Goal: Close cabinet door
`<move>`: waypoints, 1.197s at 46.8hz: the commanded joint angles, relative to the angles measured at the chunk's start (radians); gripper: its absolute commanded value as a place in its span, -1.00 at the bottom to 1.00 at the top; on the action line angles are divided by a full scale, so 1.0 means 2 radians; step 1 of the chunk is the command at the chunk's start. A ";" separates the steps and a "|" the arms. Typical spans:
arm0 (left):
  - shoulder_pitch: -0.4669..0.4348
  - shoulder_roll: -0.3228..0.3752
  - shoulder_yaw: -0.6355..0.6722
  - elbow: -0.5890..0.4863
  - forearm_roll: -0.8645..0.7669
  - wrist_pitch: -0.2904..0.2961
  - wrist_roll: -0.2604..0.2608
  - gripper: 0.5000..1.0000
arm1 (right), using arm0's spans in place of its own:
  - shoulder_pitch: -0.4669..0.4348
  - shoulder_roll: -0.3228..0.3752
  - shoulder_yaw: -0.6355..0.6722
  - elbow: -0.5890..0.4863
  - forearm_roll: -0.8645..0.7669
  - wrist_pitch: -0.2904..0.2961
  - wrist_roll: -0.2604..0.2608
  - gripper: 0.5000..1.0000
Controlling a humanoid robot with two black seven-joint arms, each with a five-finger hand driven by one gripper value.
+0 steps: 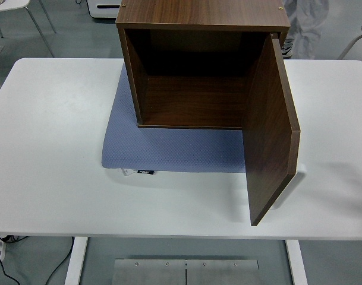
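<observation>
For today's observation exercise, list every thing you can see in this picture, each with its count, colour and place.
cabinet: one, dark brown wood, at the table's far middle, standing on the mat, inside bare
cabinet door: one, dark brown, hinged at the cabinet's right side, swung wide open toward the near edge
mat: one, blue-grey, under and in front of the cabinet, small label at its near edge
table: one, white, fills the middle of the view
metal plate: one, grey, on the floor below the table's near edge
cables: at least two, black, on the floor at bottom left
chairs: parts of two, top left and top right
person: one, light trousers, standing behind the cabinet at top right
robot hand: none in view
</observation>
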 commanded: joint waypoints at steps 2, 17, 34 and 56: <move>0.000 0.000 0.000 0.000 0.000 0.000 0.000 1.00 | 0.000 0.002 -0.002 0.016 -0.013 0.000 -0.001 1.00; 0.000 0.000 0.000 0.000 0.000 0.000 0.000 1.00 | 0.000 0.015 -0.005 0.040 -0.047 0.000 -0.005 1.00; 0.000 0.000 0.000 0.000 0.000 0.000 0.000 1.00 | 0.006 0.022 -0.022 0.064 -0.064 0.000 -0.015 1.00; 0.000 0.000 0.000 0.000 0.000 0.000 0.000 1.00 | 0.026 0.033 -0.051 0.078 -0.085 0.000 -0.019 1.00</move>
